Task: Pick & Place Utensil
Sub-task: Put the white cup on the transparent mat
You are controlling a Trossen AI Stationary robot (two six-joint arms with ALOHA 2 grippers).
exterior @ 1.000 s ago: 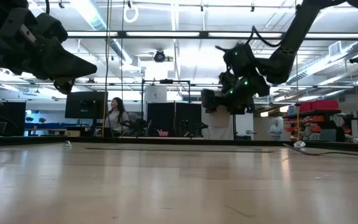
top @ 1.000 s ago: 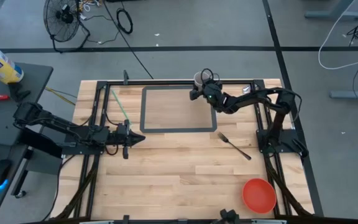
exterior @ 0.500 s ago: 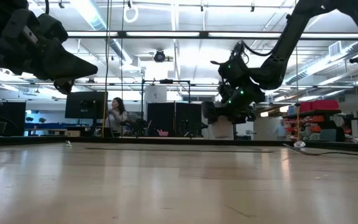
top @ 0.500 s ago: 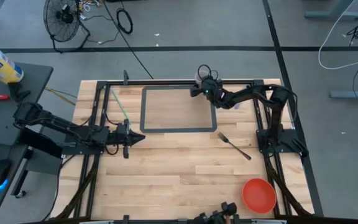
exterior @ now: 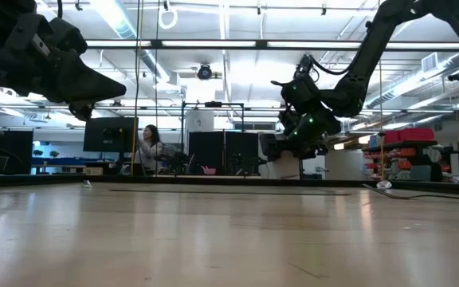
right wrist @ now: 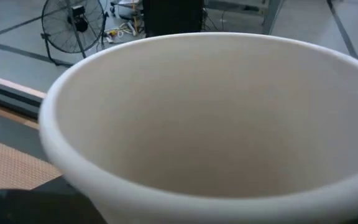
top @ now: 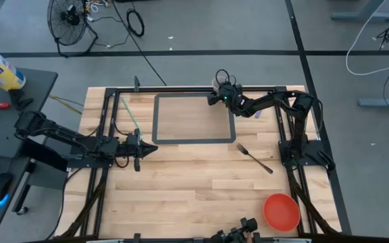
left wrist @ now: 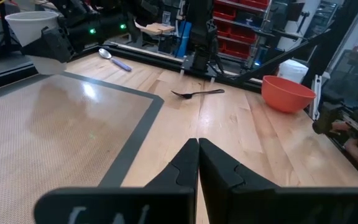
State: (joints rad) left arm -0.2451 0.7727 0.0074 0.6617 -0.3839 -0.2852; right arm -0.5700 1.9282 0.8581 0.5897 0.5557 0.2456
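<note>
We are observing the right claw hanging over the far right corner of the grey mat, beside the white cup that is filling its wrist view; its fingers are apart. The fork is lying on the tabletop just off the mat's near right corner, well apart from that claw. The left claw is waiting at the mat's near left corner with its fingers pressed together, empty.
</note>
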